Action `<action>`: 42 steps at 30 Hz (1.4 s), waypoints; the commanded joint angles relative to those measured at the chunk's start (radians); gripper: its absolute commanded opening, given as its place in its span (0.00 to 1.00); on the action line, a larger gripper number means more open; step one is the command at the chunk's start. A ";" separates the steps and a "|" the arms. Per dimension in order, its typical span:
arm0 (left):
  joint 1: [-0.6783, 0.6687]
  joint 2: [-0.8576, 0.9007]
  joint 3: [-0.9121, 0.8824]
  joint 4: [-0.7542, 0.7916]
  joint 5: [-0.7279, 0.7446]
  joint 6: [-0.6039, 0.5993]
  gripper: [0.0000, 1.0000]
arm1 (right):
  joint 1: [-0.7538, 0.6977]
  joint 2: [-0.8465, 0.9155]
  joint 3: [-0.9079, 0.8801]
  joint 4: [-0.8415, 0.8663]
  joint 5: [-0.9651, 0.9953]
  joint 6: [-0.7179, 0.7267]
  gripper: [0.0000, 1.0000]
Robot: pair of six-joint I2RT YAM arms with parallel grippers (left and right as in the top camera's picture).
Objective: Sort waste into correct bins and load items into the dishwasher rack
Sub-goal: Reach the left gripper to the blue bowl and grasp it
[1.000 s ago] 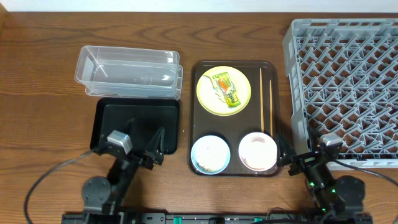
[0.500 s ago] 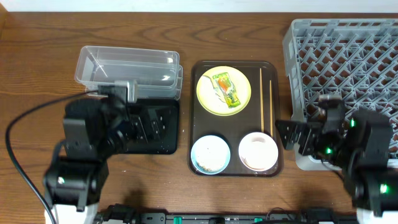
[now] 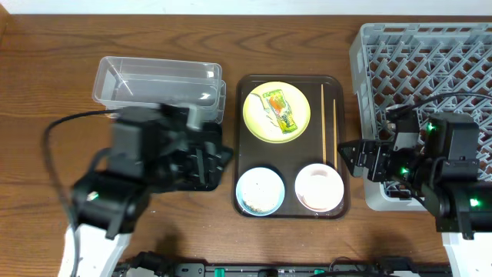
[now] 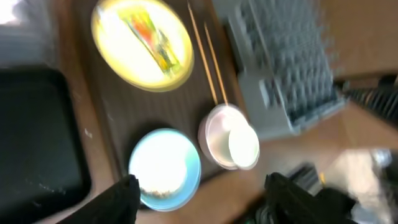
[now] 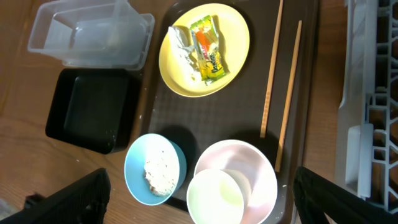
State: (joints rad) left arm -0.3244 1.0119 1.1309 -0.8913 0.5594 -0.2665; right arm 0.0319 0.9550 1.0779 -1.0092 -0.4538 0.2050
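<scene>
**Worktop** (image 3: 46, 92): brown wood grain.

**Brown serving tray** (image 3: 280, 158): at the centre of the worktop, carrying the tableware.
- Yellow plate (image 3: 256, 115): at the back of the tray, with a crumpled green-and-orange wrapper (image 3: 280, 110) lying on it.
- Chopsticks (image 3: 328, 123): laid lengthwise along the tray's right side, beside the plate.
- Blue bowl (image 3: 250, 183): front left, holding white rice grains (image 5: 160, 171).
- Pink bowl (image 3: 318, 187): front right, just beside the blue bowl.

**Clear tub** (image 3: 157, 88): back left of the worktop.

**Black tray** (image 5: 93, 115): directly in front of the tub and left of the serving tray. From overhead it is mostly hidden under the left arm.

**Rack** (image 3: 430, 69): grey lattice, right of the serving tray.

**Left pincer** (image 4: 202, 205): fingers spread wide, holding nothing, over the black tray's right end.

**Right pincer** (image 5: 208, 199): fingers spread wide, holding nothing, between the serving tray and the rack.
</scene>
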 commanded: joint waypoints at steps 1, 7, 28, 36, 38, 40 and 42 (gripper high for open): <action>-0.146 0.074 0.018 -0.003 -0.194 -0.035 0.65 | -0.014 -0.046 0.020 -0.003 0.008 0.053 0.89; -0.391 0.259 0.018 0.074 -0.433 -0.113 0.64 | -0.014 -0.099 0.020 -0.061 0.029 0.071 0.84; -0.605 0.695 0.007 0.186 -0.438 -0.499 0.47 | -0.014 -0.100 0.020 -0.087 0.046 0.068 0.86; -0.613 0.771 0.005 0.207 -0.438 -0.541 0.27 | -0.014 -0.100 0.020 -0.087 0.046 0.068 0.88; -0.613 0.793 0.005 0.210 -0.438 -0.541 0.21 | -0.014 -0.100 0.020 -0.087 0.046 0.068 0.88; -0.613 0.806 0.005 0.221 -0.437 -0.540 0.19 | -0.014 -0.100 0.020 -0.087 0.046 0.068 0.88; -0.613 0.806 0.005 0.230 -0.439 -0.539 0.19 | -0.014 -0.100 0.020 -0.087 0.046 0.068 0.87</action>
State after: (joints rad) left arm -0.9379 1.8065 1.1309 -0.6674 0.1383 -0.7933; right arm 0.0319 0.8589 1.0809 -1.0958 -0.4110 0.2634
